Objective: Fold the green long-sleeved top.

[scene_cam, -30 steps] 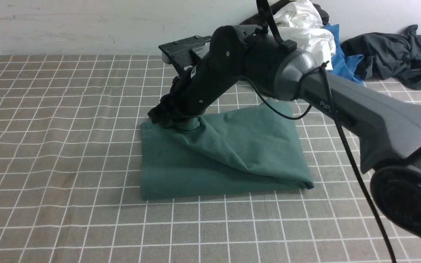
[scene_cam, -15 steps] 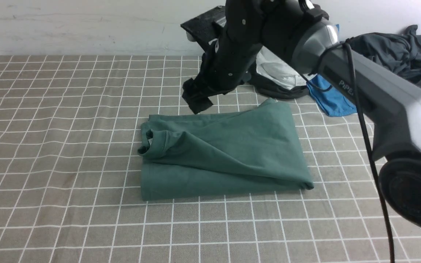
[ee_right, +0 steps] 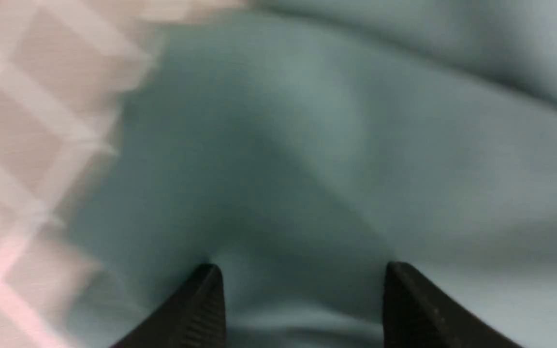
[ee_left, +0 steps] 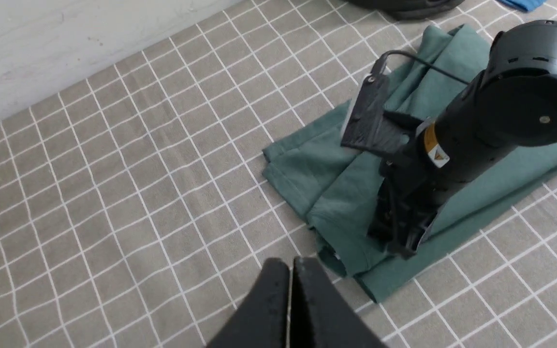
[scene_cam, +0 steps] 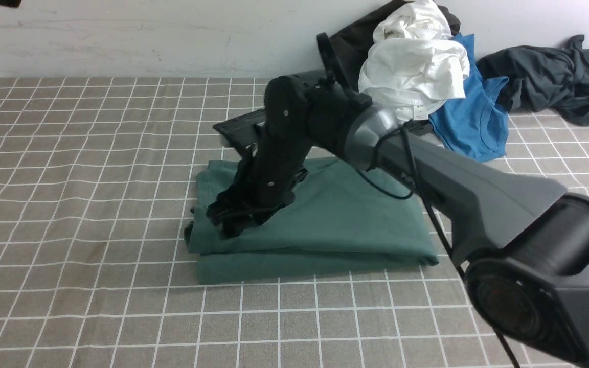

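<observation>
The green long-sleeved top lies folded into a rough rectangle in the middle of the checked table. Its upper layer bunches toward the left edge. My right gripper is down on that left part, fingers pressed against the fabric. In the right wrist view its two fingertips stand apart over blurred green cloth, with nothing pinched between them. The left wrist view shows the top and the right gripper from above. My left gripper hovers shut above bare tablecloth, left of the top.
A pile of clothes lies at the back right against the wall: a white garment, a bright blue top and a dark grey garment. The checked tablecloth stretches to the left and front of the top.
The right gripper let go at the top's far left corner, lifted toward the back, then dropped onto the top's left part. The collar fold now sits nearer the front left edge.
</observation>
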